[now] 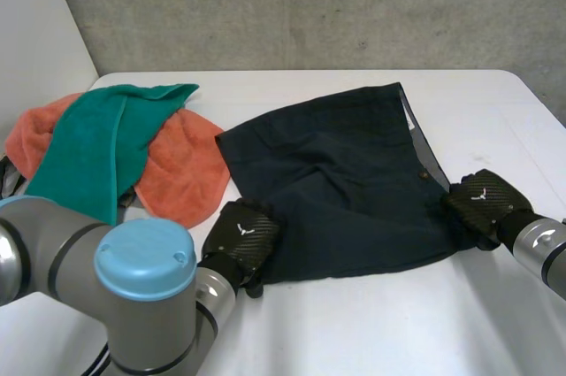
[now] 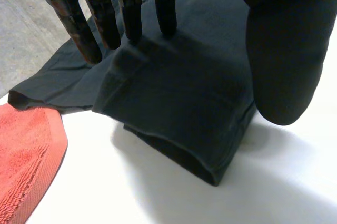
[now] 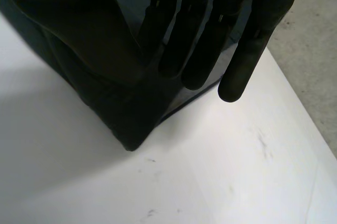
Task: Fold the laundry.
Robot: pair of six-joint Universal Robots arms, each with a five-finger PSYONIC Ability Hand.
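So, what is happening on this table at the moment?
A two-armed robot is working on a dark navy cloth garment, spread fairly flat on the white table. Its left hand rests with straight fingers on the garment's near left corner, and its right hand is at the right edge, fingers also straight. The garment looks mostly unfolded. An orange terry towel and a green towel draped over it lie in a pile on the robot's left.

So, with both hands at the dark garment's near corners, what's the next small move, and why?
Probably close both hands on the dark garment. The left hand and right hand each sit at one of its near corners, fingers straight, gripping nothing yet; lifting for a fold needs a hold first.
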